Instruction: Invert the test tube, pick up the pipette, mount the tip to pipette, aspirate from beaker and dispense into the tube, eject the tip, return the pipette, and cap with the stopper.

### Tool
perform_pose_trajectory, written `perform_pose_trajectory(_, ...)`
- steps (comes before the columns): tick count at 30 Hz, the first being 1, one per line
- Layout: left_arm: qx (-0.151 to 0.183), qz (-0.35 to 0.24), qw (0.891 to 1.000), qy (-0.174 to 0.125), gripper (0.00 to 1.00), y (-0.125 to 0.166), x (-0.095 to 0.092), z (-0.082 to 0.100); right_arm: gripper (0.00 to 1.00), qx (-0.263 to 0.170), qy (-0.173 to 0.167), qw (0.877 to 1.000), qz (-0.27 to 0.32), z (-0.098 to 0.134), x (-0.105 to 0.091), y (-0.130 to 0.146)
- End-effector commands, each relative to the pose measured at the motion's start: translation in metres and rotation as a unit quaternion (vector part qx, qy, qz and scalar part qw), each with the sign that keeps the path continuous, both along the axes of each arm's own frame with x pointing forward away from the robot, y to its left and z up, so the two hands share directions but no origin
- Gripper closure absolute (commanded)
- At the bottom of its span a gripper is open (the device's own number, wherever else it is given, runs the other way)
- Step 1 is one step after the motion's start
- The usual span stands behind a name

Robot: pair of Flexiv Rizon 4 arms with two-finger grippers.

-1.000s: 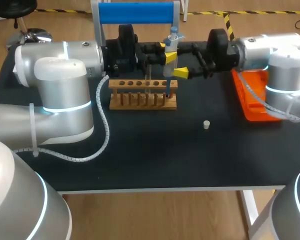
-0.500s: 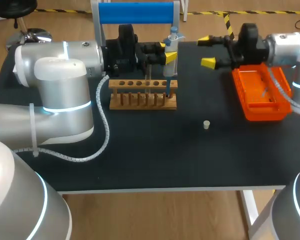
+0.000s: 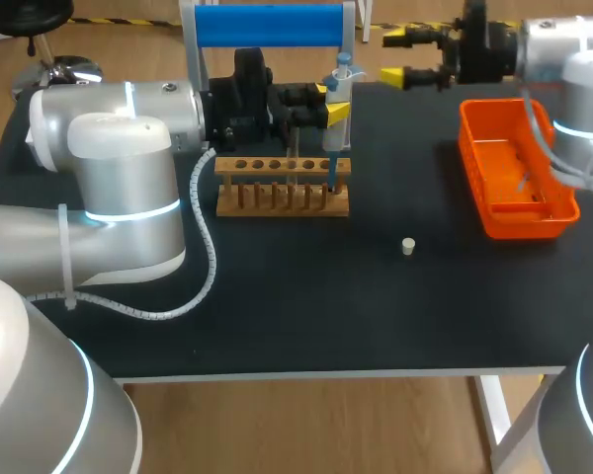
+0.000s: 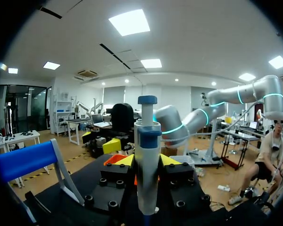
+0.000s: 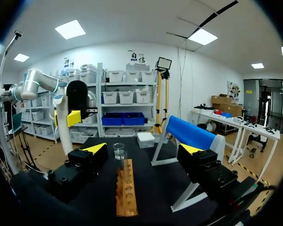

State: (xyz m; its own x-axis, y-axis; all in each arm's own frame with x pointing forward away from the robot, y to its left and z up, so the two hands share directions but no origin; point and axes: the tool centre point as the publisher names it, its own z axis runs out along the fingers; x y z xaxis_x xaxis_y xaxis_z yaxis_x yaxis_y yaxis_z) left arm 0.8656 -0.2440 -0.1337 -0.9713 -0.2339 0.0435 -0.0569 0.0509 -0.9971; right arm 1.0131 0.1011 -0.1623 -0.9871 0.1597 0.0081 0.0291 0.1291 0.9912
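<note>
pipette being gripped upright at the rack

the pipette (image 3: 334, 133) is being pinched by the left gripper (image 3: 332, 102), with one yellow-tipped finger pressed against each side of its body. this is being shown from close by in the left wrist view. the pipette is being held upright, and its thin blue lower end is being pointed down at the end of the wooden rack (image 3: 283, 188) that lies towards the right arm. whether it is touching the wood cannot be told.

the right gripper (image 3: 399, 57) is being held out over the far edge of the table (image 3: 306, 316), well apart from the pipette. its fingers are being held spread wide, with nothing between them.

the stopper (image 3: 408, 246) is being left alone on the black surface, between the rack and the orange tray (image 3: 519, 225) and nearer the front edge than either. in the right wrist view, the beaker (image 5: 119, 150) is being shown just beyond the far end of the rack. a blue-topped stand (image 3: 267, 25) is being seen behind the rack.
</note>
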Motion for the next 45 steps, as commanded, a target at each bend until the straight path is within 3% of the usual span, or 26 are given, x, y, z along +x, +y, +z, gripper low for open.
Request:
perform_pose_trajectory(1,-0.002,0.003,1.000,-0.001,1.00,-0.002,-0.001,-0.001,0.00,-0.017,0.001,1.000,-0.007,0.002,0.020,0.024)
perform_pose_trajectory(19,-0.002,0.003,1.000,-0.001,1.00,-0.002,-0.001,-0.001,0.00,-0.078,0.004,0.996,-0.052,-0.008,0.066,0.055)
perform_pose_trajectory(45,-0.002,0.003,1.000,-0.001,1.00,-0.002,-0.001,-0.001,0.00,-0.108,-0.004,0.992,-0.058,-0.017,0.076,0.078)
